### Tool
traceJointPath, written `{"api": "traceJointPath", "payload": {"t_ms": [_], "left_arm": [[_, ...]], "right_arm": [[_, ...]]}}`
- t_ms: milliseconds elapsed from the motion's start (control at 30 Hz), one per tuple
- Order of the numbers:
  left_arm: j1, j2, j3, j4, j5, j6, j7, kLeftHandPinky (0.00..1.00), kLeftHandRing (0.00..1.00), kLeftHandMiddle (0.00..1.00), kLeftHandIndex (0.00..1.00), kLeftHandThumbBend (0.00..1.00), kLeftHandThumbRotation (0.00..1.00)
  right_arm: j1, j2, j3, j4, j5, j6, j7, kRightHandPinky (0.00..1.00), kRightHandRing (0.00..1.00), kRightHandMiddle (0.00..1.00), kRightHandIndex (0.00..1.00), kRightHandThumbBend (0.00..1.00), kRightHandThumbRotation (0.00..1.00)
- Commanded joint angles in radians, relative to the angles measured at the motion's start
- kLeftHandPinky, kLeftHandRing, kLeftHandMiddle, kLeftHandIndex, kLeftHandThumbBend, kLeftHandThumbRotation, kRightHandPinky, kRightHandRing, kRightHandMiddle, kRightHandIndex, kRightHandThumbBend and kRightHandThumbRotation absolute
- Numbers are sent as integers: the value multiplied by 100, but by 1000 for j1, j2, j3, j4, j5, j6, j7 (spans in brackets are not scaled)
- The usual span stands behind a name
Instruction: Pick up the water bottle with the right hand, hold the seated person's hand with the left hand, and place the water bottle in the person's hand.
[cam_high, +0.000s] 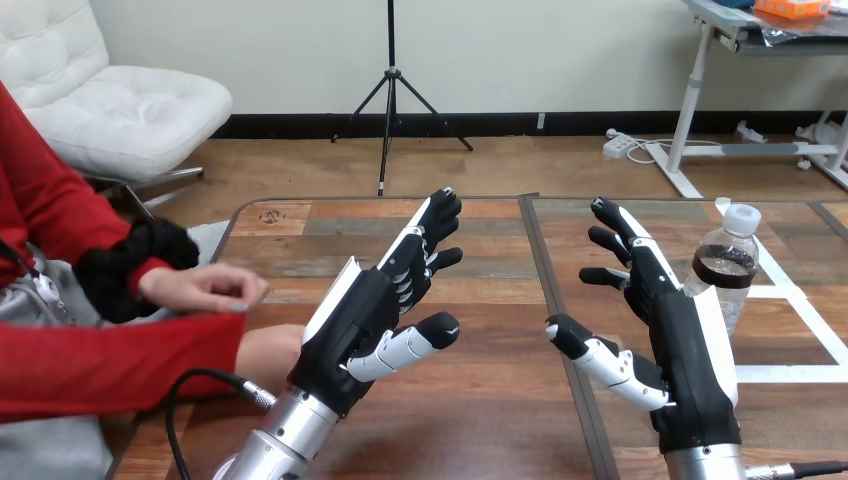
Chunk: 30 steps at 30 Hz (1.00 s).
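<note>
Left hand (370, 315) raised over the brown plank-topped wooden table (490, 400), released: fingers straight and fanned forward, thumb out to the side, grasping nothing. Palm side turned toward the right hand.

Right hand (685, 345) likewise released, upright over the table, fingers straight and spread, thumb sticking out toward the left hand, palm bare. Well apart from the left hand, with bare tabletop between the 2.

Clear plastic water bottle (727, 262) with a white cap and a dark band round its middle: standing upright on the table just beside the right hand, at its white-shelled back, level with its fingers, not within the palm. Overlapping the hand's back edge in the head view; cannot tell whether touching.

Strips of white tape (800, 372) flat on the table on that same outer side of the right hand, near the bottle's foot.

2 hands of the person out beyond the left hand's back. The person's lower hand (268, 355), at the end of a red sleeve, lying just beside the left hand's wrist end and partly hidden behind it; cannot tell whether touching. The person's upper hand (200, 288) farther out, apart from the left hand, fingertips pointing toward it.
</note>
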Motion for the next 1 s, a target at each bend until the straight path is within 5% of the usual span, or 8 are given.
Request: {"api": "traceJointPath", "payload": {"t_ms": [0,767,967], "left_arm": [[-42,-2,7,-29,-9,-10,-4,92,99,100,100,100,72],[-46,-23,9,-28,-38,16,-73,95,100,100,100,100,72],[-45,-33,10,-29,-39,22,-74,95,100,100,100,100,71]], "right_arm": [[-25,10,-1,-45,-2,-14,-9,72,89,93,90,100,69],[26,19,-22,-71,-42,-30,-70,70,87,91,89,100,71],[39,16,-42,-73,-81,-58,-119,68,86,90,89,100,70]]}}
